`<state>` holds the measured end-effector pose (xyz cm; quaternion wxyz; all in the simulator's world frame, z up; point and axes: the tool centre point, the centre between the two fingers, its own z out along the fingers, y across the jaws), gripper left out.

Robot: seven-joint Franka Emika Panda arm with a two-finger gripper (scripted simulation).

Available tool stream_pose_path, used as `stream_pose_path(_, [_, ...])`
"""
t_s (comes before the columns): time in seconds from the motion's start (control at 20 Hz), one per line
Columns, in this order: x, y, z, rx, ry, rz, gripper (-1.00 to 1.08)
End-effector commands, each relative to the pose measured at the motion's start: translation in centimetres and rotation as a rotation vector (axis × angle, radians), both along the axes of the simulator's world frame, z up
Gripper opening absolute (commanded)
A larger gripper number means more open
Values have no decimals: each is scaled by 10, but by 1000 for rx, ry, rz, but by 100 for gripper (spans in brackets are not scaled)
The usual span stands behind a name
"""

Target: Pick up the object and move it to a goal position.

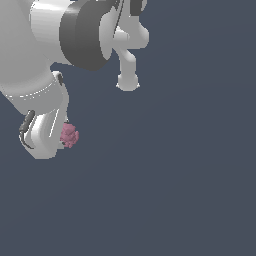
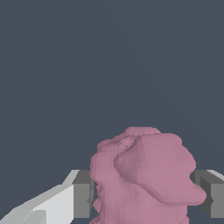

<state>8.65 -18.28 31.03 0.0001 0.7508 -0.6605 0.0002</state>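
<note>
We have our gripper (image 2: 142,194) clamped on the pink object (image 2: 144,177), which sits between the fingers at the left middle of the exterior view, so the pick looks done and carrying it to the goal remains.

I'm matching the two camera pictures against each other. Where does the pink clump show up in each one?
Exterior view: the pink clump sits low on that view's left, against the white arm's end.
Wrist view: it fills the lower middle, between the two grey fingers.
Shared landmark: the gripper around the clump.
</note>
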Motion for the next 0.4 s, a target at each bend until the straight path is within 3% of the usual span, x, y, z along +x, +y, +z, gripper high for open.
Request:
stream_pose_path(0.0, [3,-3,3,0,0,0,-100])
stream_pose_path(0.35, [5,-6,6,0,0,-1,-100])
